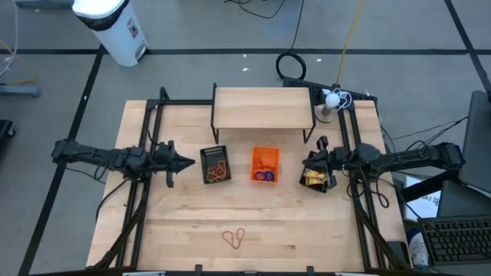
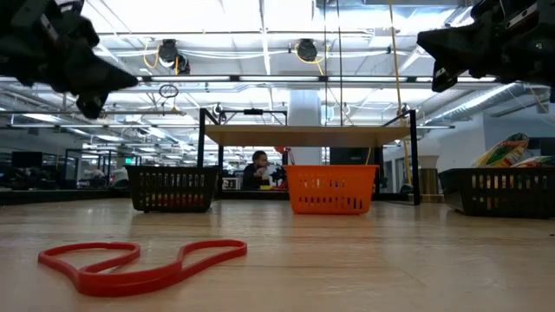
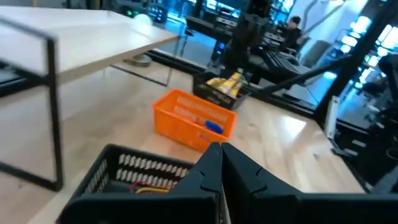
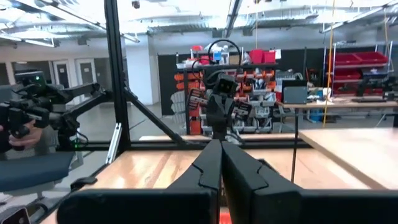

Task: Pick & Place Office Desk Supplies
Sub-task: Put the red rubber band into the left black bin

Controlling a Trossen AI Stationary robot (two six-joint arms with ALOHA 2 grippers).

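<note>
The left tool [image 1: 186,162], fingers pressed together and holding nothing, hovers left of the black basket [image 1: 215,165] of rubber bands. The right tool [image 1: 308,164], likewise closed and empty, hangs over a black basket [image 1: 317,180] of yellow packets, partly hiding it. Between them stands the orange basket [image 1: 265,165]. A red rubber band [image 1: 235,238] lies on the desk [image 1: 192,222], near edge. No writing is legible.

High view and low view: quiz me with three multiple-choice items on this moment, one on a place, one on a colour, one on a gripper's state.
1. Where does the loose red rubber band lie?
A. In the orange basket
B. On the bare table near its front edge
C. On the small shelf

2. What colour is the middle basket?
A. Orange
B. Black
C. Blue

3. How are the left gripper's fingers?
A. Wide open
B. Closed on a packet
C. Shut, holding nothing

Key: 1 B, the high view shows it alone on wood; 2 A, orange between two black baskets; 3 C, the left wrist view shows the fingers together and empty.
</note>
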